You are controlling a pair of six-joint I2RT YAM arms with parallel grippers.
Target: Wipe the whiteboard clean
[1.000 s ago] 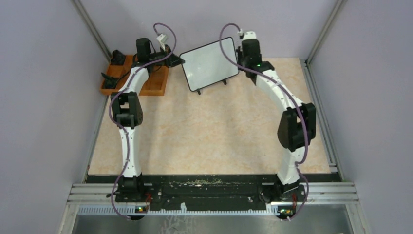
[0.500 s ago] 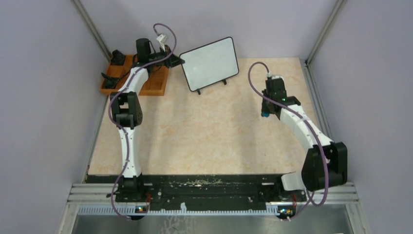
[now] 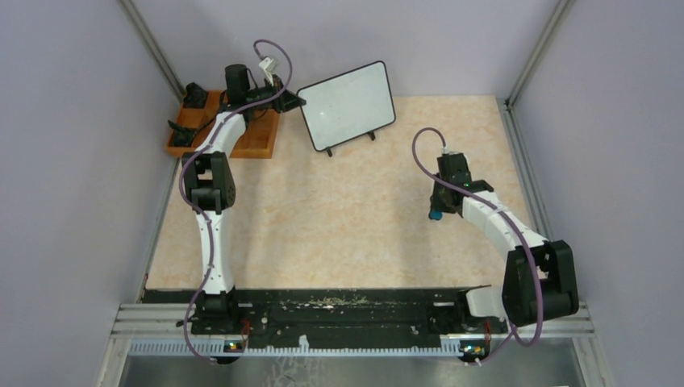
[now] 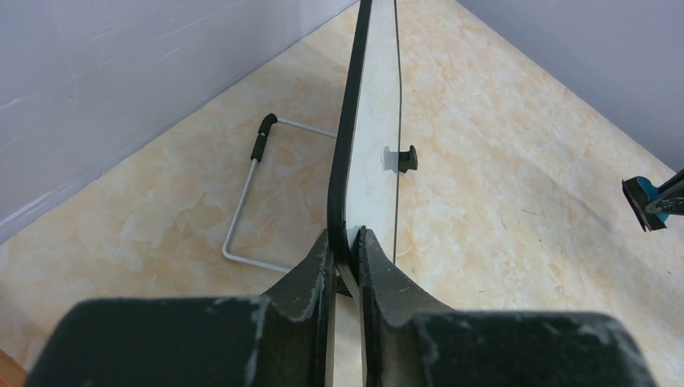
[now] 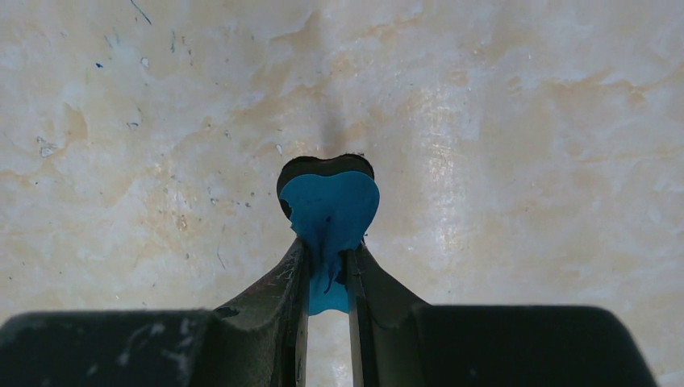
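Note:
The whiteboard [image 3: 348, 106] stands tilted at the back of the table, its white face blank. In the left wrist view I see it edge-on [image 4: 373, 161] with its wire stand behind it. My left gripper [image 3: 292, 100] is shut on the board's left edge [image 4: 345, 248]. My right gripper [image 3: 435, 211] is at the right middle of the table, far from the board, shut on a small blue eraser [image 5: 329, 211] with a black pad, held just above the tabletop. The eraser also shows in the top view [image 3: 435, 215] and at the right edge of the left wrist view [image 4: 655, 203].
An orange wooden compartment tray [image 3: 260, 143] with black items sits at the back left, next to the left arm. Purple walls and metal rails close in the back and sides. The marbled beige tabletop [image 3: 339, 218] lies between the arms.
My right arm has pulled back from the board's right edge toward the near right, carrying the blue eraser down to the table's right middle. The left gripper and the board have not moved.

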